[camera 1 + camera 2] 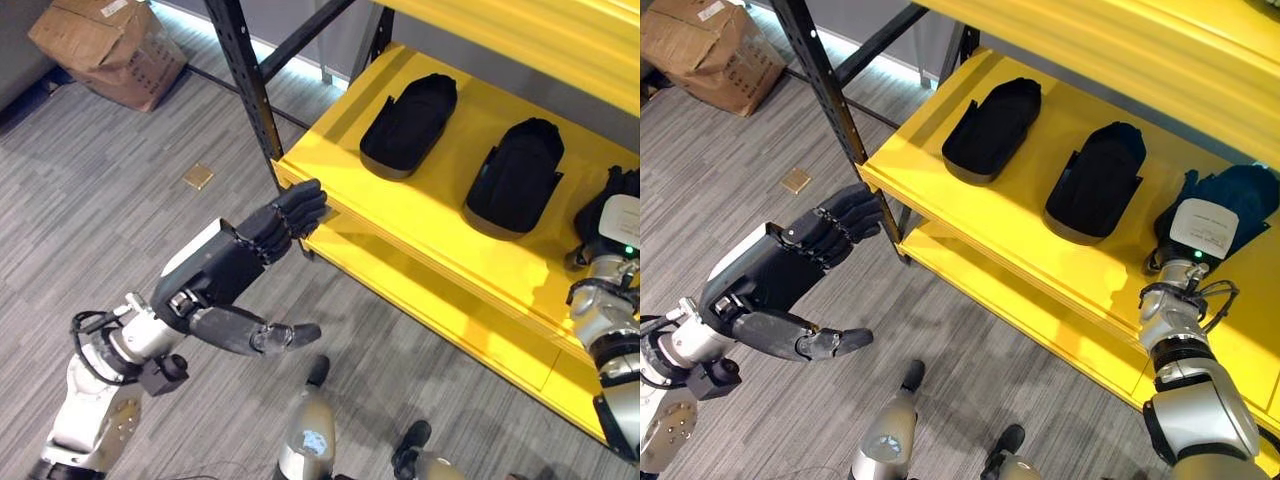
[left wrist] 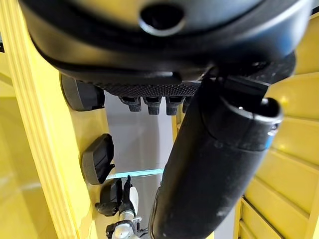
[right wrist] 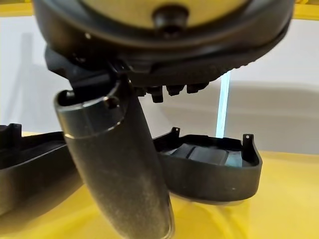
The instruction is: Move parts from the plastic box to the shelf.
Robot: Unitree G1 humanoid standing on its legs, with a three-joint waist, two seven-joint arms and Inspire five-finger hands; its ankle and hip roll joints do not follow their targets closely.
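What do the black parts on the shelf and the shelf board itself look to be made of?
Black parts: probably moulded plastic, matte; the right wrist view shows thin walls and small tabs. Shelf board: likely painted metal, glossy yellow with soft reflections and a folded front edge, on a dark post.

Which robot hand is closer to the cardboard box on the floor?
Left. The left hand hovers over the floor nearer the cardboard box; the right hand is far off on the yellow shelf.

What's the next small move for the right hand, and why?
Probably lift the right hand up and back off the yellow shelf board. A third black plastic part already rests on the board in front of its thumb, in line with the two other black parts. The left hand hangs with nothing in it beside the shelf's black post.
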